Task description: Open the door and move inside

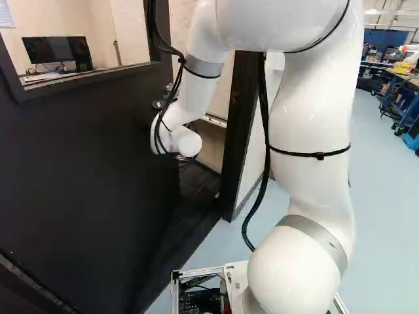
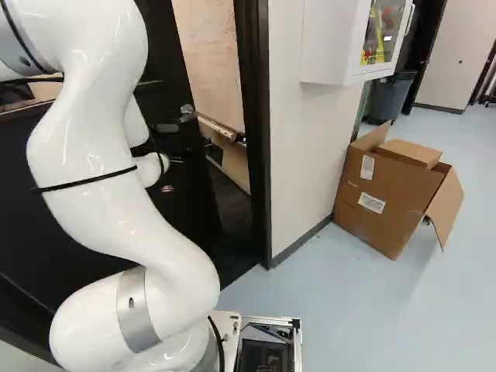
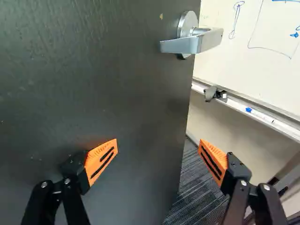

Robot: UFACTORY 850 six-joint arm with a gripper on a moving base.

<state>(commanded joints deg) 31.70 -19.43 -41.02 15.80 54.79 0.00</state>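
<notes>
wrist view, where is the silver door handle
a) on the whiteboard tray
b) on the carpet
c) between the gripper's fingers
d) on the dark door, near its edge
d: the silver handle is mounted on the dark door close to its edge, ahead of the open gripper and clear of its fingers.

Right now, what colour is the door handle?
Silver-grey; the door handle shows best in the wrist view.

Arm (image 1: 311,124): we rise from our lowest joint (image 1: 294,275), bend over high up and reach forward and down.
Wrist (image 1: 190,142): we carry it low, ahead of our upright part.
Fingers (image 3: 232,176): we hold them spread wide, orange pads (image 3: 101,160) well apart.
</notes>
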